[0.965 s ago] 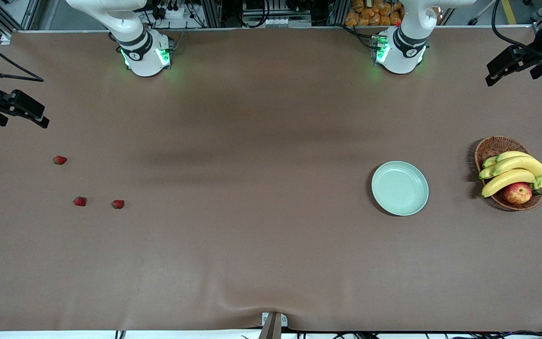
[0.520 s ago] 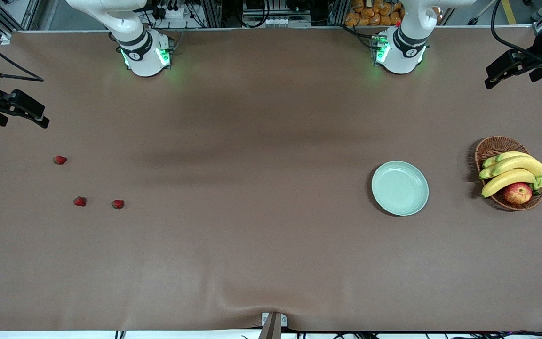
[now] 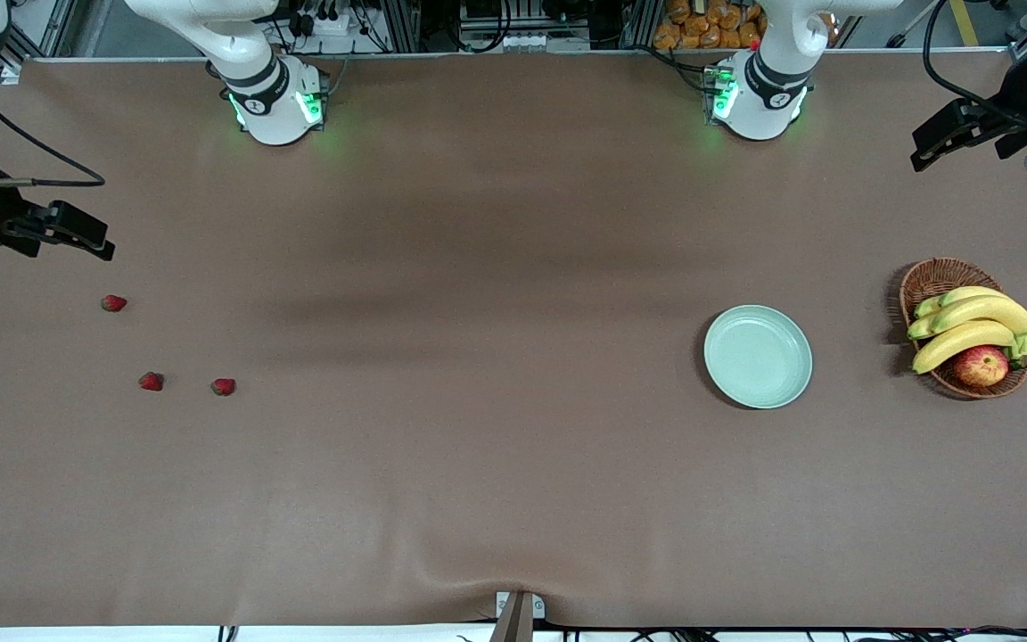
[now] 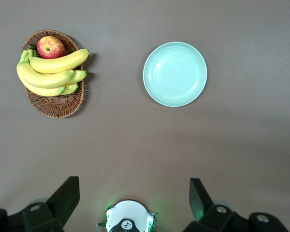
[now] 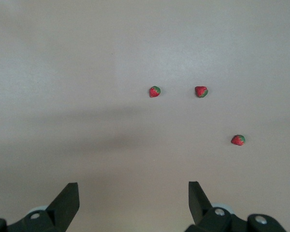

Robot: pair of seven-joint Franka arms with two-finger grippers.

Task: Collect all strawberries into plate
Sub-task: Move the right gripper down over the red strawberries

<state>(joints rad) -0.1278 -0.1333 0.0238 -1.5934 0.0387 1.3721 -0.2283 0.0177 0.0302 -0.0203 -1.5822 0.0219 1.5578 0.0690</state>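
The right tool (image 3: 86,239) hangs over the surface (image 3: 496,464) at the right arm's end, its fingers (image 5: 67,200) spread wide and holding nothing. It has shifted over the last second, coming in from the edge and ending up closer to the farthest strawberry (image 3: 113,303), which lies just nearer the front camera than the tool. The other two strawberries (image 3: 151,382) (image 3: 224,386) sit side by side, nearer the camera again; none of the three has moved. The right wrist view shows all three berries ahead of the open fingers. Judging from that, the first pick is starting and one of the berries is the likely target.

Past a long bare stretch of surface, the plate (image 3: 758,357) lies well apart from the berries, toward the left arm's end, and it is empty, so the whole task is still to do. Just beside it stands a wicker basket (image 3: 932,276) with bananas (image 3: 968,325) and an apple (image 3: 981,366).

The left tool (image 3: 946,141) waits high over the corner at its end of the surface, fingers (image 4: 67,193) wide apart and empty; it has only drifted slightly.
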